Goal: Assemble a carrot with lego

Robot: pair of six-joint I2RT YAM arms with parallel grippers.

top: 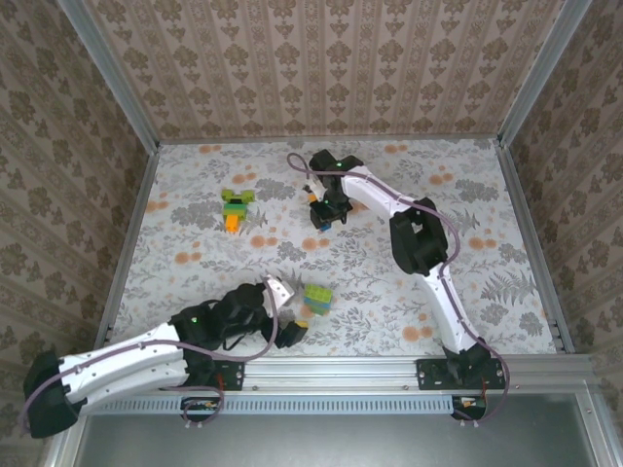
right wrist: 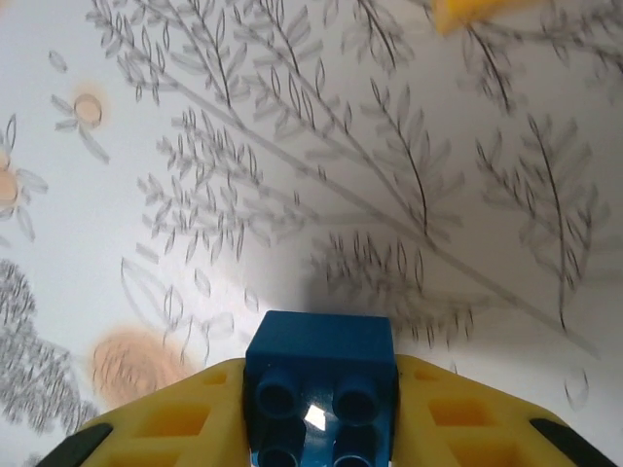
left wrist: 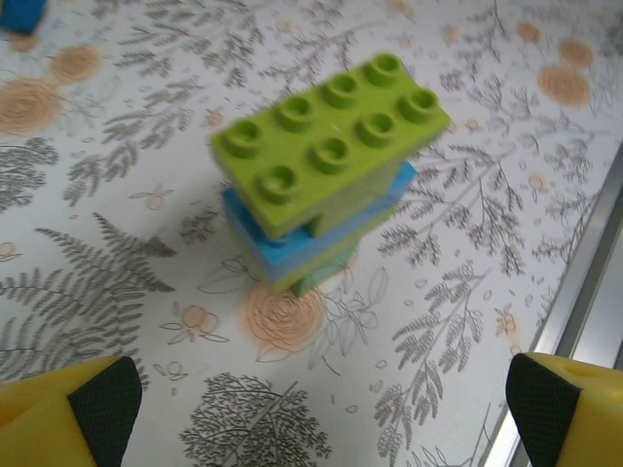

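The carrot (top: 236, 209), lime and dark green across the top with an orange tip, lies on the mat at the back left. My right gripper (top: 324, 216) is down at the mat right of it. In the right wrist view, its yellow fingers (right wrist: 175, 418) press both sides of a dark blue lego brick (right wrist: 321, 370), studs facing the camera. My left gripper (top: 289, 309) stands open near the front. A stack (left wrist: 326, 165) of lime on light blue on green bricks sits beyond its spread fingertips (left wrist: 73, 418), apart from them.
An orange-yellow piece (right wrist: 467, 12) lies on the mat just ahead of the right gripper. The blue brick (left wrist: 21, 12) in my right gripper shows at the far left corner of the left wrist view. The metal front rail (top: 389, 370) runs close in front of the stack (top: 316, 297).
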